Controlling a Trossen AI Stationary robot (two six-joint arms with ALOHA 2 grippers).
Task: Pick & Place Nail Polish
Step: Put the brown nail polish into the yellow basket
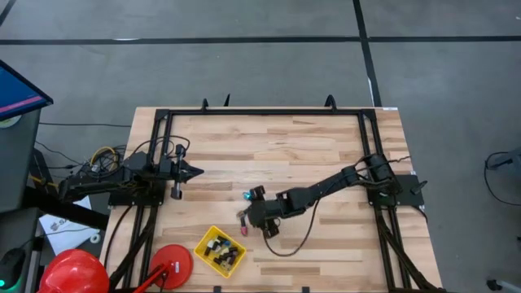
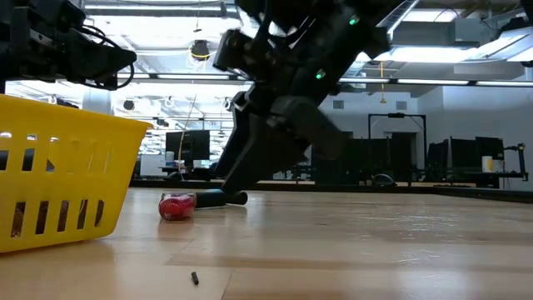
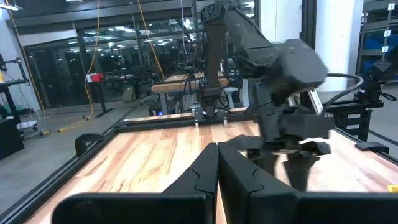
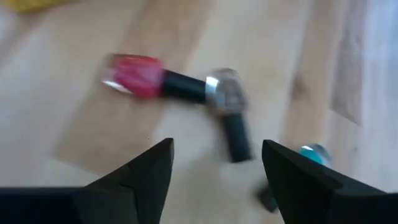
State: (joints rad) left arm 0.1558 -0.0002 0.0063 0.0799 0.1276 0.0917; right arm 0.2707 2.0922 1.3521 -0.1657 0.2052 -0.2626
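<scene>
A red nail polish bottle (image 4: 134, 76) with a dark cap lies on its side on the wooden table (image 1: 326, 155). A clear greyish bottle (image 4: 225, 93) with a dark cap lies touching it, and a teal bottle (image 4: 311, 152) is close by. The red bottle also shows in the low view (image 2: 176, 206). My right gripper (image 4: 214, 168) is open just above these bottles and touches nothing; in the high view it is at the table's near middle (image 1: 247, 213). A yellow basket (image 1: 220, 250) holds several bottles. My left gripper (image 1: 191, 172) is shut and empty at the table's left.
The yellow basket (image 2: 58, 175) stands near the table's front edge, left of the loose bottles. A round red object (image 1: 171, 260) lies at the front left corner, and a red helmet (image 1: 73, 273) is off the table. A tiny dark speck (image 2: 195, 277) lies on the wood.
</scene>
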